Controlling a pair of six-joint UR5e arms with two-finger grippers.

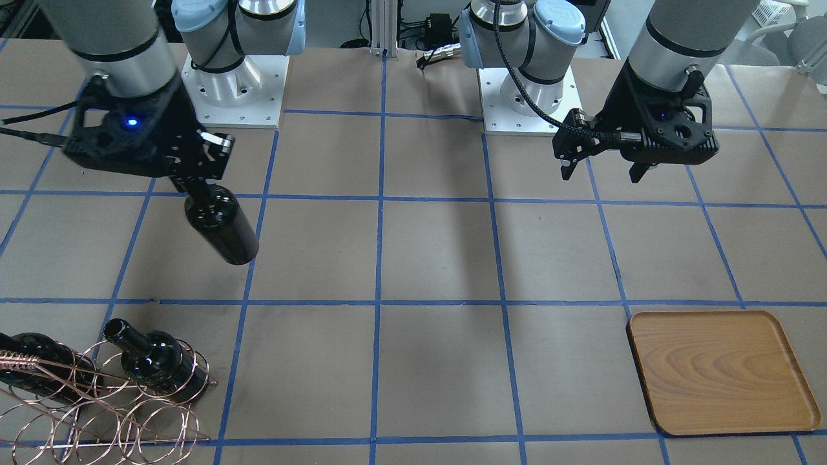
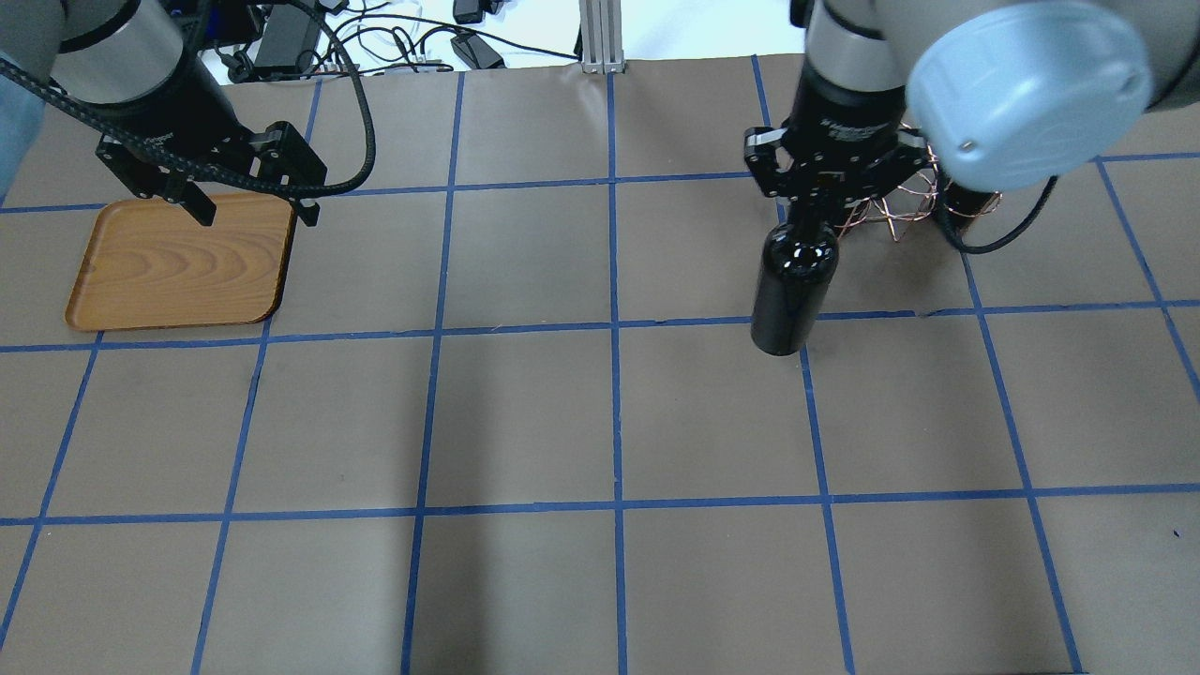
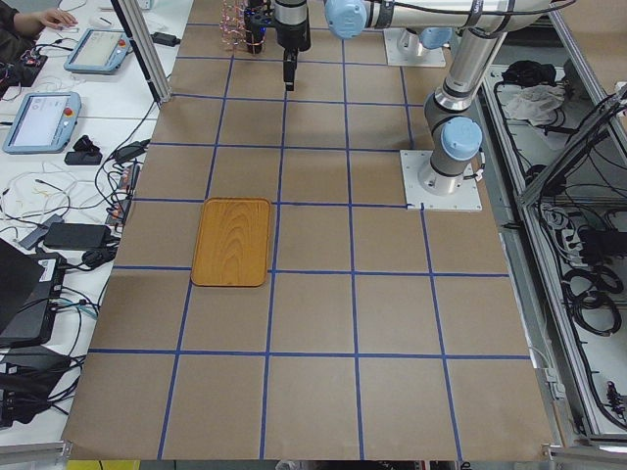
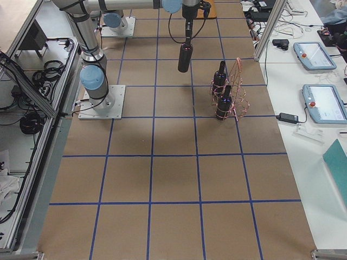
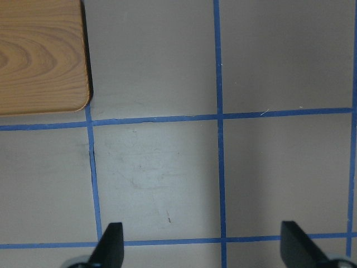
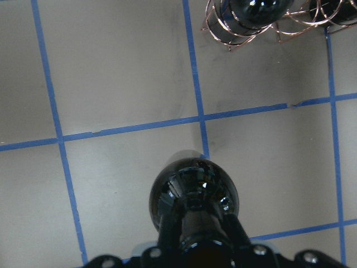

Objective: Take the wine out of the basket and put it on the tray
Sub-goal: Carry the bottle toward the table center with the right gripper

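My right gripper is shut on the neck of a glossy black wine bottle, which hangs body-down above the table, clear of the basket. The bottle also shows in the overhead view and the right wrist view. The copper wire basket lies at the table's edge with two more black bottles in it. The wooden tray lies empty on the other side. My left gripper is open and empty, hovering over bare table near the tray.
The brown paper table has a grid of blue tape lines. The two arm bases stand at the robot's side. Tablets and cables lie on benches beyond the table ends.
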